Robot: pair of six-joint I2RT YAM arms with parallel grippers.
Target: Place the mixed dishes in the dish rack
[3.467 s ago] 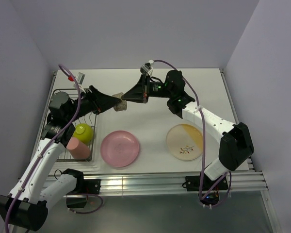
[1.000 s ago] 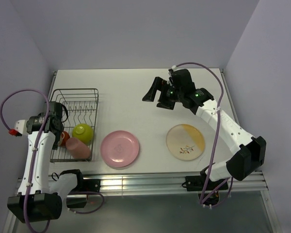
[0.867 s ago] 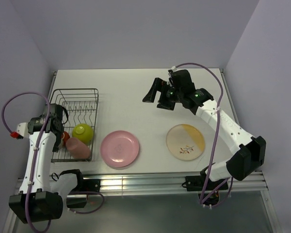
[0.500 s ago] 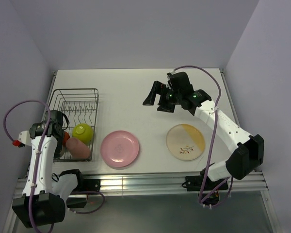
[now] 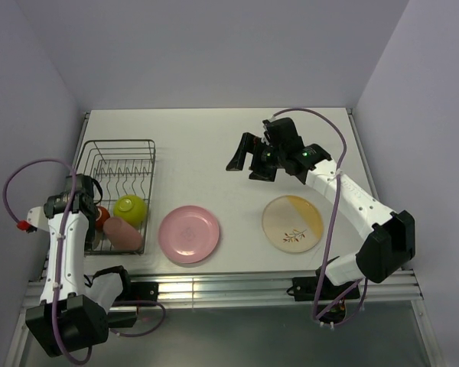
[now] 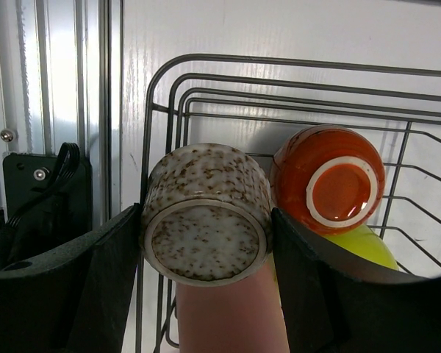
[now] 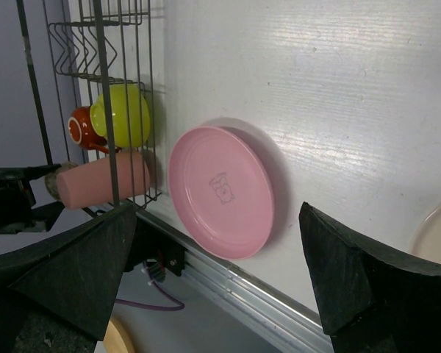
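As the left gripper (image 6: 206, 228) hangs at the dish rack's (image 6: 294, 66) left side, its fingers (image 6: 106, 283) pinch the small grey-tan cup (image 6: 206, 220) by its walls: short, round, brown-speckled glaze. Its flat base faces the wrist camera, long axis running straight away, mouth hidden behind. Just beside it the dark red-orange mug (image 6: 331, 180) shows a cream-ringed base, the lime-green bowl (image 5: 130, 206) peeks out below, and the salmon-pink cup (image 5: 122, 233) lies on its side. From above, the arm covers the held cup. The right gripper (image 5: 246, 162) hovers over the desk (image 5: 206, 130), fingers spread wide
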